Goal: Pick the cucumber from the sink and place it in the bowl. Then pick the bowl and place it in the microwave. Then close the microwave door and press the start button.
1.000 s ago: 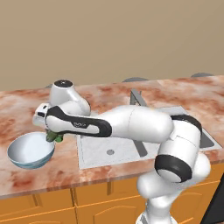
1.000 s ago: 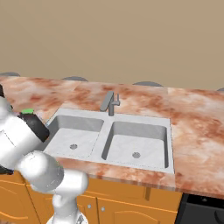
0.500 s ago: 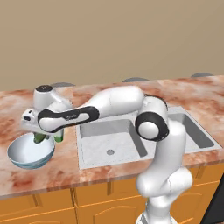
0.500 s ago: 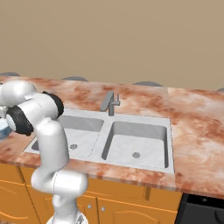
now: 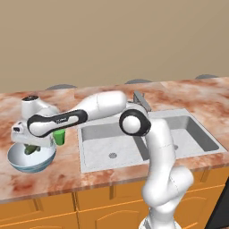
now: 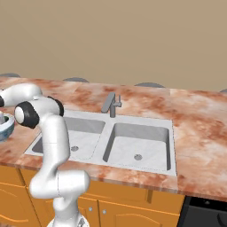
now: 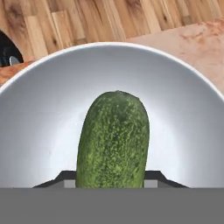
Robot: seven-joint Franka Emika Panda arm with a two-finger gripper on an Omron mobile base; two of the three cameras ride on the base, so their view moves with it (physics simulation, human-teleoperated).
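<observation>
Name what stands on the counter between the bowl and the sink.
In the left base view, a small bright-green cup stands on the counter between the bowl and the sink, partly hidden behind the arm.

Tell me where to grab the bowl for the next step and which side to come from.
Take the bowl by its thin rim, from above, one finger inside and one outside. It sits upright and open-topped on the counter, too wide to span. Choose a rim section clear of the cucumber, probably the near edge.
</observation>
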